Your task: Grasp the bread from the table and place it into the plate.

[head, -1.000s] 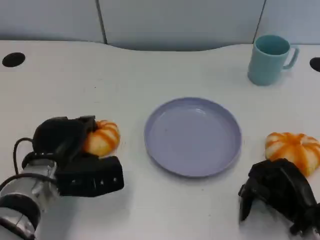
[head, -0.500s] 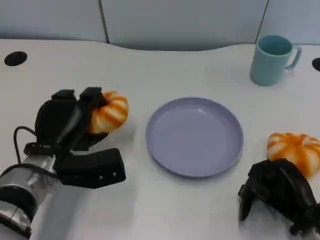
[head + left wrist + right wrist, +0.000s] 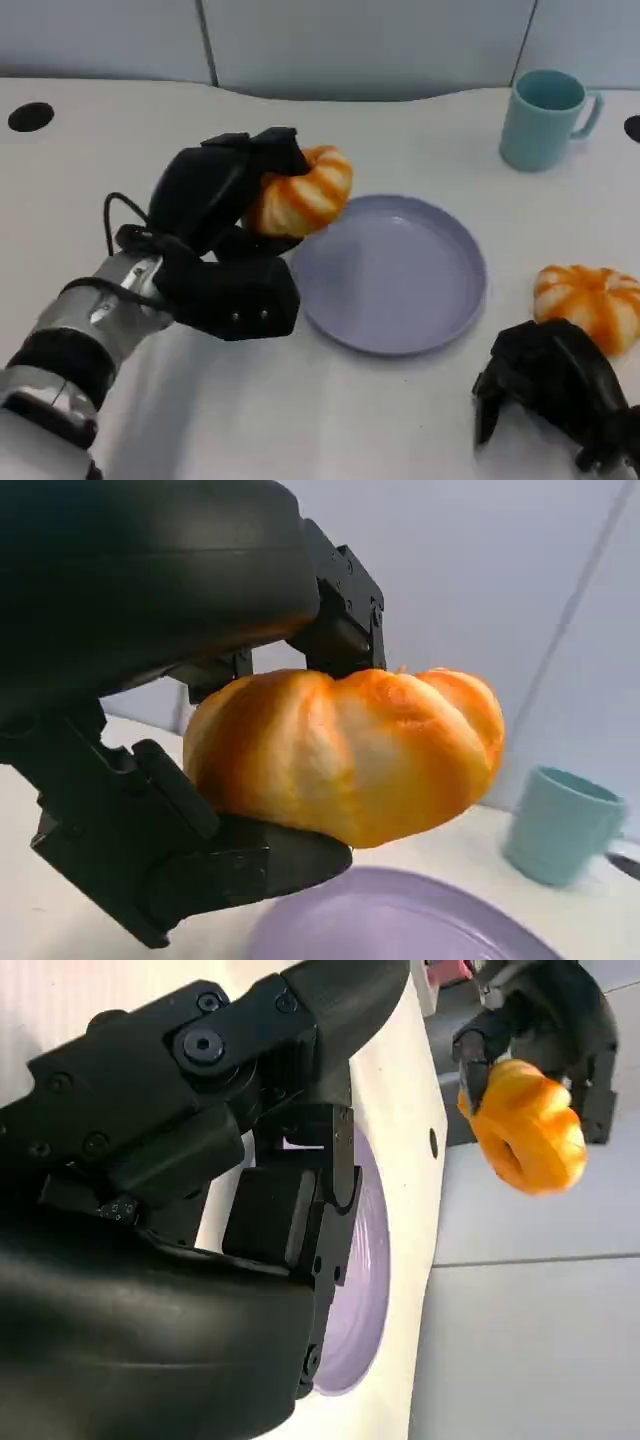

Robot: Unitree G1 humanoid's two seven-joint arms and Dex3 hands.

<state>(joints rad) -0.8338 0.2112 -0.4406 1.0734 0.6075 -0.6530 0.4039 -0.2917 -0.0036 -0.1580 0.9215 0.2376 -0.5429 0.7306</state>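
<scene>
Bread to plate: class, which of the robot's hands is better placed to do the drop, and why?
The left hand: it holds a bread lifted at the plate's near edge. The right hand rests low, holding nothing.

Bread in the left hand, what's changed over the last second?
The left hand, holding the bread, lifted it off the table and carried it toward the plate, reaching its near edge. The right hand, second bread and cup stayed put.

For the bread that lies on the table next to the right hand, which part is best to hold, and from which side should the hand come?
Probably from above: the bread on the table lies flat, round and ribbed, so fingers can close across its outer rim. The right hand rests just in front of it, holding nothing.
</scene>
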